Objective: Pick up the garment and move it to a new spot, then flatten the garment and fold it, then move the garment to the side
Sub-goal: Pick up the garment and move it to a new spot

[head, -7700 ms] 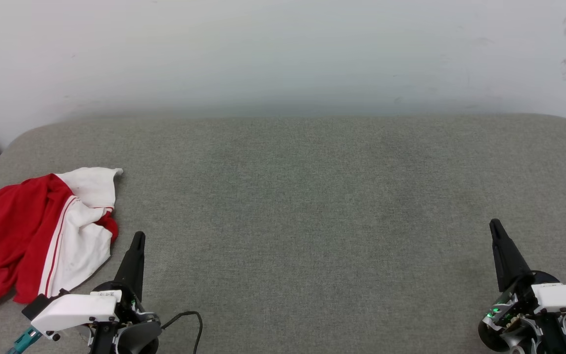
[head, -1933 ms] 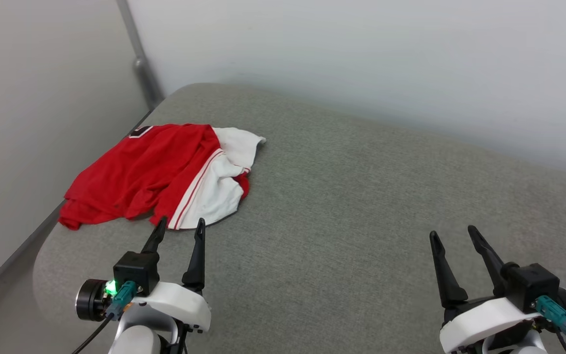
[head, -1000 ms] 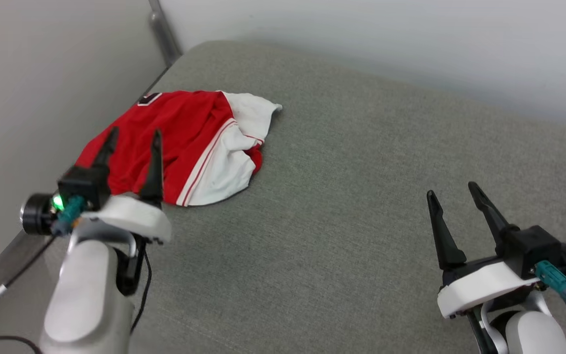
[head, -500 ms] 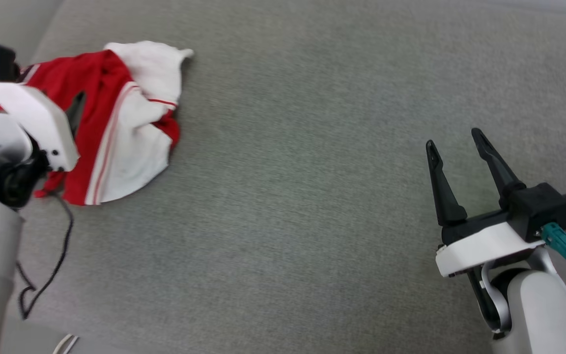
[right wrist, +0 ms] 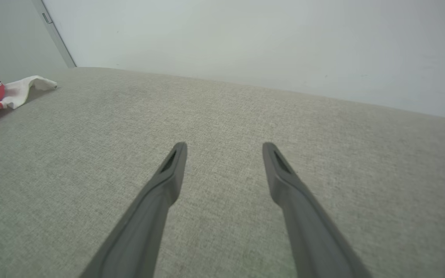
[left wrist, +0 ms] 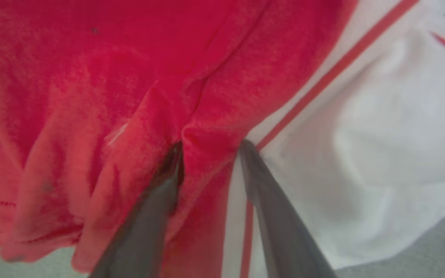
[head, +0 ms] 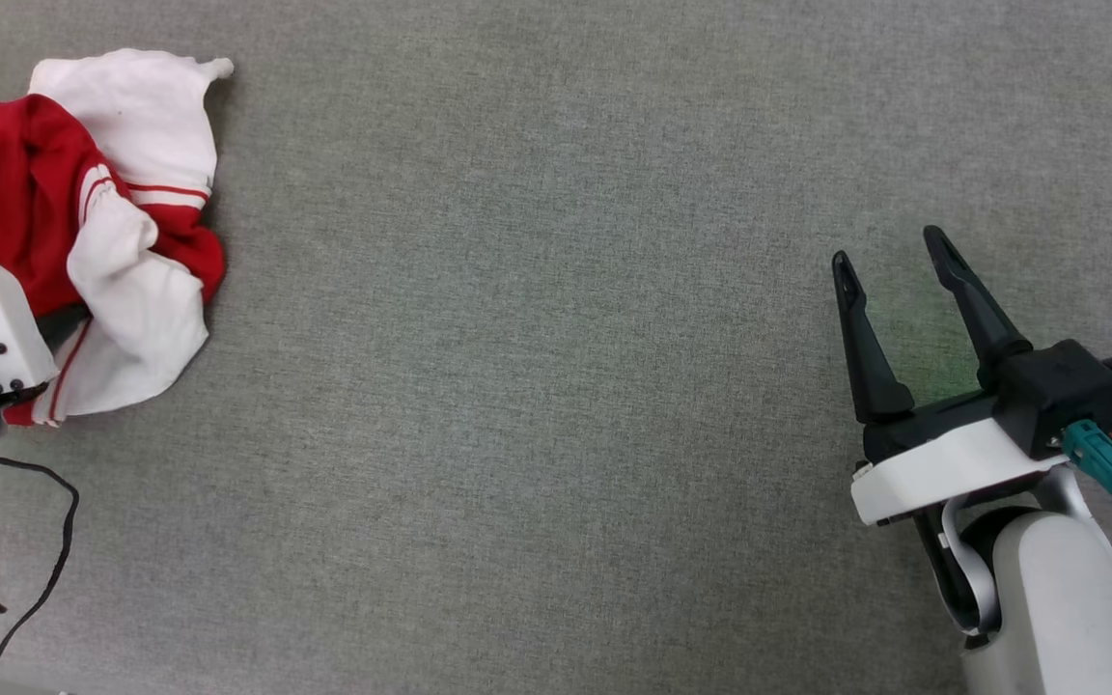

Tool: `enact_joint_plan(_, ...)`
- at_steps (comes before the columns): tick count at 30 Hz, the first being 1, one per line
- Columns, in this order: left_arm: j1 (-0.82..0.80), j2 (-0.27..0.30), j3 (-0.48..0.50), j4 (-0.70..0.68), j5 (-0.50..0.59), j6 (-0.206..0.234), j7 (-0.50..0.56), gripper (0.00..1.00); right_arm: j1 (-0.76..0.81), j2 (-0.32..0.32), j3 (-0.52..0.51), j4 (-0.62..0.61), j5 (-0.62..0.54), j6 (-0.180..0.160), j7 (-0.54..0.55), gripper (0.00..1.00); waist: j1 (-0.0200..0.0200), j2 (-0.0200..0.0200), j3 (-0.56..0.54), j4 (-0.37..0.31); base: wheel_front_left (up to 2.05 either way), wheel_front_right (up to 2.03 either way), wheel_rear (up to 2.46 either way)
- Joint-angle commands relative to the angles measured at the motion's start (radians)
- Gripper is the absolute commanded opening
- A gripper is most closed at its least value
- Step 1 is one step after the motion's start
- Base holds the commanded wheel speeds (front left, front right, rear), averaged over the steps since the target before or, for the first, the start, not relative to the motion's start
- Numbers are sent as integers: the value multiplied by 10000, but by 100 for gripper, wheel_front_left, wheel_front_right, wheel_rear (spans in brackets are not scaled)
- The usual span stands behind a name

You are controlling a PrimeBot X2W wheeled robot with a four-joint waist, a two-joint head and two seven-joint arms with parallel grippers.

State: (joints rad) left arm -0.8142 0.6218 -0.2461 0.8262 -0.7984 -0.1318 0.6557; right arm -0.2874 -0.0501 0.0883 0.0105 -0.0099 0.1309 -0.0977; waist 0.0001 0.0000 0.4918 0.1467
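The left hand (left wrist: 211, 150) is down in the garment (head: 25, 183). Its two dark fingers are apart and pressed into the cloth on either side of a raised red ridge, just beside the red stripe where the white panel starts. Nothing looks pinched yet.

To pick well, I'd close squarely on that ridge, deep enough to catch more than one thin layer, since soft jersey likely slips out of a shallow bite. Then lift straight up until the cloth hangs free of the grey cushion (head: 556, 386) before carrying it toward the open middle.

The shirt lies bunched at the cushion's left end, red part outermost and white panel toward the centre. The right hand (head: 889, 251) hovers near the right end, well apart from the garment, fingers spread with nothing between them. It seems placed to take a second corner later.
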Motion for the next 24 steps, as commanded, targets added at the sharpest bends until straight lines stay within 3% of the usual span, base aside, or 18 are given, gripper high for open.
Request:
enact_joint_plan(1, 296, -369, -206, 406, 67, 27, -1, 0, -199, -3, -26, 4, -71, -3, -14, 100, -1, 0, 15, 5, 0, 0, 0)
enact_joint_plan(3, 109, -345, -256, 476, 233, 69, -332, 0, -226, -3, -45, 8, -104, -3, 4, 100, -1, 0, -25, 25, 0, 0, 0)
enact_joint_plan(5, -565, -131, -339, 552, 796, 267, -1719, 0, -55, -3, -81, 137, -14, -3, -80, 100, -1, 0, -570, 126, 0, 0, 0)
enact_joint_plan(10, -931, -79, -368, 538, 1288, 310, -3531, 0, 240, -3, -151, 314, 319, -3, -208, 100, -1, 0, -1338, 158, 0, 0, 0)
enact_joint_plan(19, -1502, -392, -561, 305, 2098, 373, -6997, 0, 745, -3, -272, 626, 676, -3, -380, 100, -1, 0, -2906, -12, 0, 0, 0)
enact_joint_plan(24, -1575, -734, -885, 35, 2530, 444, -8092, 0, 1132, -3, -365, 703, 934, -5, -389, 100, -1, 0, -3691, -398, 0, 0, 0)
